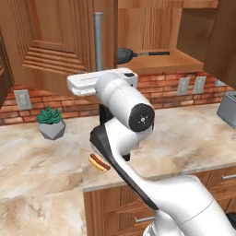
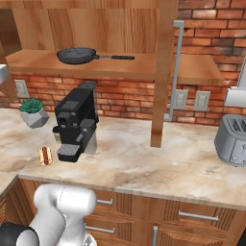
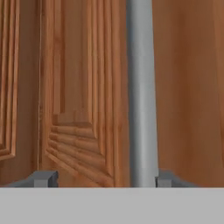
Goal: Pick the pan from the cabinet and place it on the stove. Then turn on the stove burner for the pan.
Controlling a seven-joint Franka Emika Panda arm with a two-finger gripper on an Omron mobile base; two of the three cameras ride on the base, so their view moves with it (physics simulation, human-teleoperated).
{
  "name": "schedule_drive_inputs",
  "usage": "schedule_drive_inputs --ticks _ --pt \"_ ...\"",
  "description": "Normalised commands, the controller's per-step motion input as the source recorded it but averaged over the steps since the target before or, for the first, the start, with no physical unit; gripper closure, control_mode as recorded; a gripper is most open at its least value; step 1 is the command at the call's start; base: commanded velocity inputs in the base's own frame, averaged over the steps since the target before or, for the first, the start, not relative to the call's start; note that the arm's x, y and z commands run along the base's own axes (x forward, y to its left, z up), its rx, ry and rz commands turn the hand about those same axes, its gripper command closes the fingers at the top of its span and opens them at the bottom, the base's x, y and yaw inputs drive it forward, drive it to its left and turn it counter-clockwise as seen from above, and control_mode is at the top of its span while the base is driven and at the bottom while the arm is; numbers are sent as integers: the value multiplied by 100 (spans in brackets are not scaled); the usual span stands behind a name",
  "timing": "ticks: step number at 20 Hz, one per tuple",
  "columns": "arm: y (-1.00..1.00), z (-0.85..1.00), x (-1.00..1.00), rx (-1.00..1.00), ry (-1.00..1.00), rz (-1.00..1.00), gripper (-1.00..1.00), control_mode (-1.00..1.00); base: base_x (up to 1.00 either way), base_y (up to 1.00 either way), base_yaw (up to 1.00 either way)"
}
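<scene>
Your tool (image 3: 100, 178) hangs with its fingertips (image 3: 43, 178) spread wide and nothing between them, just before the silver bar handle (image 3: 141, 87) of the wall cabinet door (image 1: 50, 41), which stands swung open. The handle sits between the two tips, nearer one of them, and neither is pinching it. Behind that open door the pan (image 2: 77, 55) lies on the cabinet (image 2: 202, 72) shelf, upright, its long black handle pointing away from the coffee machine (image 2: 76, 122) on the worktop (image 2: 144, 163) below. By the look of it, you have the cabinet open and little more: the pan is untouched on its shelf, so the lift, the carry to the stove, the setting down and the turn of the burner knob all lie ahead. A hot dog (image 2: 45, 154), a potted plant (image 1: 50, 122) and a toaster (image 2: 233, 139) share the worktop, well apart from the pan.
</scene>
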Motion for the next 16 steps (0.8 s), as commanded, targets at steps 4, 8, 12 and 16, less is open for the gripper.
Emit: schedule_drive_inputs --ticks 4,8,12,16 --pt "-11 0 -46 0 -3 0 -100 -100 0 0 0" --pt "-28 0 -40 0 -1 0 -100 -100 0 0 0" --pt "-36 0 -44 0 -2 0 -100 -100 0 0 0" --pt "-40 0 -53 2 -1 0 -100 -100 0 0 0"
